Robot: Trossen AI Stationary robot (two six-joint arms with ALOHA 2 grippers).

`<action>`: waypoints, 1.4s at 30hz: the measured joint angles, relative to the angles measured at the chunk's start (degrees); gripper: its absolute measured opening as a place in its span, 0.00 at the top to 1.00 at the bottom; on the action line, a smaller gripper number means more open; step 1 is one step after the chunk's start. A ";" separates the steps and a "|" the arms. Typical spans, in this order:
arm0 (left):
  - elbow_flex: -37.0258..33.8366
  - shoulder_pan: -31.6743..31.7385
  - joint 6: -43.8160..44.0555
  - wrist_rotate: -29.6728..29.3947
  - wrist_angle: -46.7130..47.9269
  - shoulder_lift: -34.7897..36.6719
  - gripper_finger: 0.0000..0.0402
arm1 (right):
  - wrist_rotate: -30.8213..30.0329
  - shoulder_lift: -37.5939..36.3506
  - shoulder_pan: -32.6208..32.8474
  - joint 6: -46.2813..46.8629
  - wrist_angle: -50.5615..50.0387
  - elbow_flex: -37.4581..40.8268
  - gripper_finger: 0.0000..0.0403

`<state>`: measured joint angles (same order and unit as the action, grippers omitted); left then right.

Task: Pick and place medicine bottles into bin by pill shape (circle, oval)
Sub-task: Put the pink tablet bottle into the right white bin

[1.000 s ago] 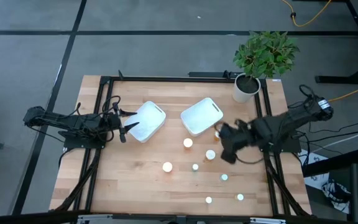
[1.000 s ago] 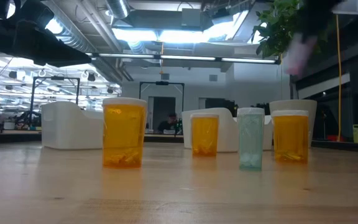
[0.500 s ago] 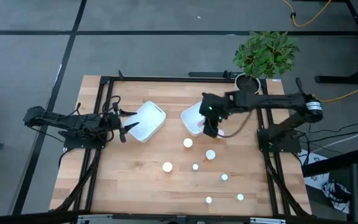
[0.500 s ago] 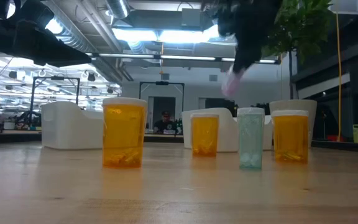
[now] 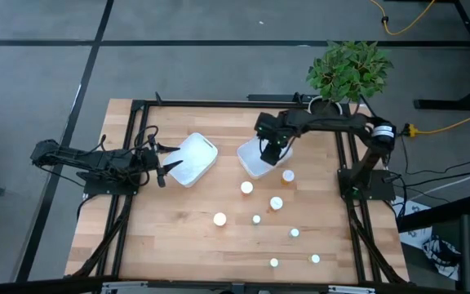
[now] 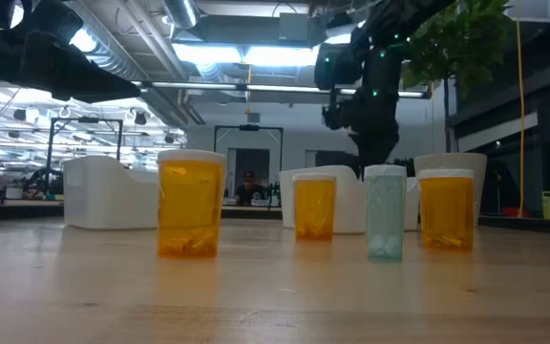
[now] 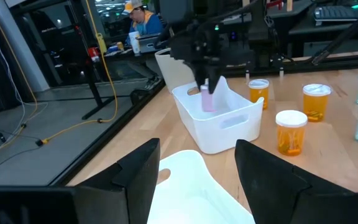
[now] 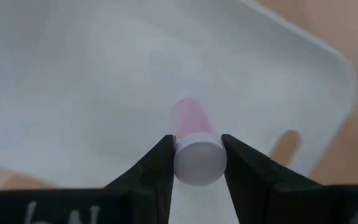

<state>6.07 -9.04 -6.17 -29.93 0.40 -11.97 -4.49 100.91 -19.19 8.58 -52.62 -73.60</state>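
Observation:
A small pink medicine bottle [image 8: 188, 117] with a white cap hangs in my right gripper [image 5: 272, 153], which is shut on it over the right-hand white bin [image 5: 256, 160]. The left wrist view shows that bottle [image 7: 207, 99] dipping into the bin [image 7: 222, 127]. Several more bottles stand on their bases on the wood, among them an orange one [image 5: 288, 175], another [image 5: 246, 187] and a pale one [image 5: 294, 233]. My left gripper [image 5: 164, 169] waits open beside the left-hand bin [image 5: 194, 158], with nothing between its fingers. My right gripper pinches the pink bottle at its white cap end [image 8: 197, 163] between its two fingers [image 8: 162, 155]. The fingers come from above, pointing steeply down. The bottle hangs upright below them, its lower end inside the bin's opening; whether it touches the bin floor cannot be told.
A white pot [image 5: 323, 116] with a green plant stands at the far right corner, close to the right arm. In the low view three orange bottles [image 6: 191, 204] and a pale green one [image 6: 385, 212] stand in front of the bins. A black frame [image 5: 219, 103] rims the table.
My right gripper has swung from the table's right side toward the left and far edge, tipping more steeply downward and sinking over the right-hand bin. The pink bottle has travelled with it, held upright, from high above the table down into the bin's opening.

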 joint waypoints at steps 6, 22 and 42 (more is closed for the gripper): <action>0.00 0.00 0.00 -0.01 -0.02 -0.01 0.49 | -0.14 -0.02 -2.18 0.22 -0.80 0.00 0.70; 0.00 0.01 -0.01 0.00 0.00 0.00 0.49 | 1.60 1.85 -1.65 2.49 -2.47 0.02 0.70; 0.00 0.02 -0.02 -0.01 0.00 -0.01 0.49 | 1.57 1.79 -1.70 1.40 -2.47 0.02 0.68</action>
<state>6.07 -9.02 -6.20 -29.94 0.40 -11.98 -2.92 102.69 -20.88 9.97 -55.09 -73.58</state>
